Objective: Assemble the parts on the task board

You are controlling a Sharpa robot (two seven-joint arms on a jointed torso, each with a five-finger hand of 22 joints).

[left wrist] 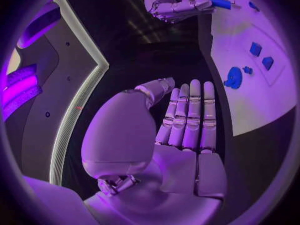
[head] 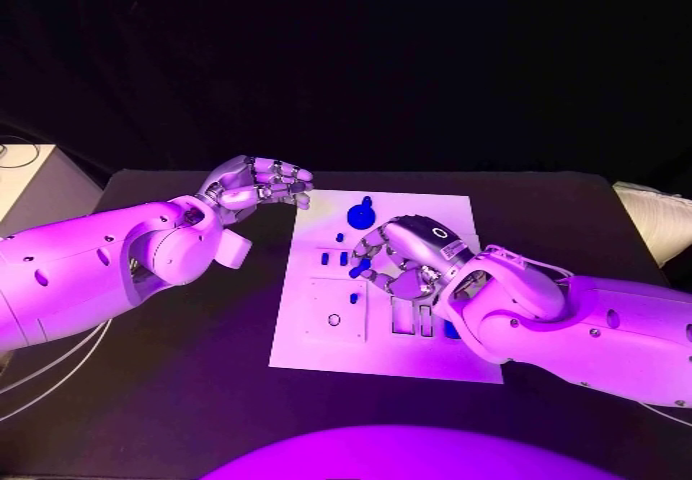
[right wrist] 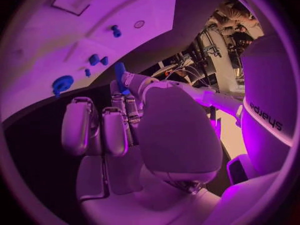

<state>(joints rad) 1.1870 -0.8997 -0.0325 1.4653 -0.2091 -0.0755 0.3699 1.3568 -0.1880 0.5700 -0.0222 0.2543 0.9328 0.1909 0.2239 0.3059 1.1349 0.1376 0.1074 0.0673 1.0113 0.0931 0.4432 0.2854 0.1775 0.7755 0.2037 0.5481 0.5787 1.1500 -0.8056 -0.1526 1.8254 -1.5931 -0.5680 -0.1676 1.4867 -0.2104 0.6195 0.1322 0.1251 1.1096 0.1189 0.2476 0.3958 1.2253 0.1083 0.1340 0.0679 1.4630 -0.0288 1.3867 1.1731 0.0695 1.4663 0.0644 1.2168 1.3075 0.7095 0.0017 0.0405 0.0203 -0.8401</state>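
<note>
The white task board (head: 433, 352) lies in the middle of the black table. A round blue part (head: 361, 213) sits near its far edge, with several small blue parts (head: 335, 258) just below it. My right hand (head: 411, 256) hovers over the board's centre and pinches a slim blue part (right wrist: 120, 78) at its fingertips; the same blue part (left wrist: 219, 2) also shows in the left wrist view. My left hand (head: 260, 184) hangs off the board's far left corner, holding nothing, with its fingers (left wrist: 189, 116) straight and side by side.
The board has a round hole (head: 335, 320) and narrow slots (head: 414, 319) in its near half. A white box (head: 20, 180) stands past the table's left edge and a pale object (head: 656, 215) past its right edge. Cables (head: 43, 385) trail at the near left.
</note>
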